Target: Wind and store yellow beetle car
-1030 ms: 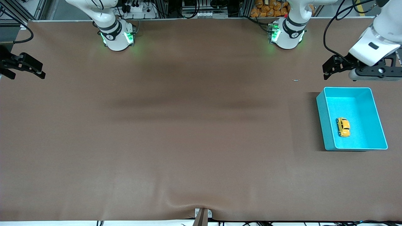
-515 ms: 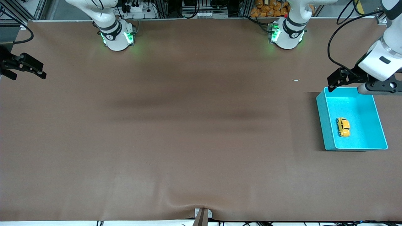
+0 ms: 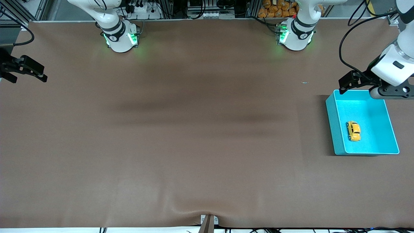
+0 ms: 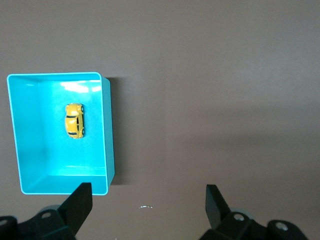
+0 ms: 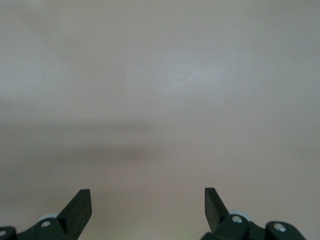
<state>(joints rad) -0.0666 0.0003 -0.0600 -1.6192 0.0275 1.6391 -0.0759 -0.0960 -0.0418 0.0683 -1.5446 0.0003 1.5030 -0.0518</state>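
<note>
Since a second ago, the left claw (image 3: 343, 88) has moved across from over bare bench (image 3: 194, 129) to hang over the teal bin's (image 3: 333, 129) rim at the corner toward the arm bases, fingers (image 4: 80, 200) spread wide and holding nothing. Inside that bin, at about eight o'clock from its centre, lies the yellow beetle car (image 3: 353, 130). At its own end of the bench the right claw (image 3: 38, 74) waits, fingers wide apart.

1. both arms have glossy white shells with black bands at the joints.
2. each base (image 3: 120, 38) glows green from small lights.
3. black cables loop along the left arm (image 3: 395, 61).
4. grippers are matte black, with silver screws by the fingers (image 4: 80, 202).
</note>
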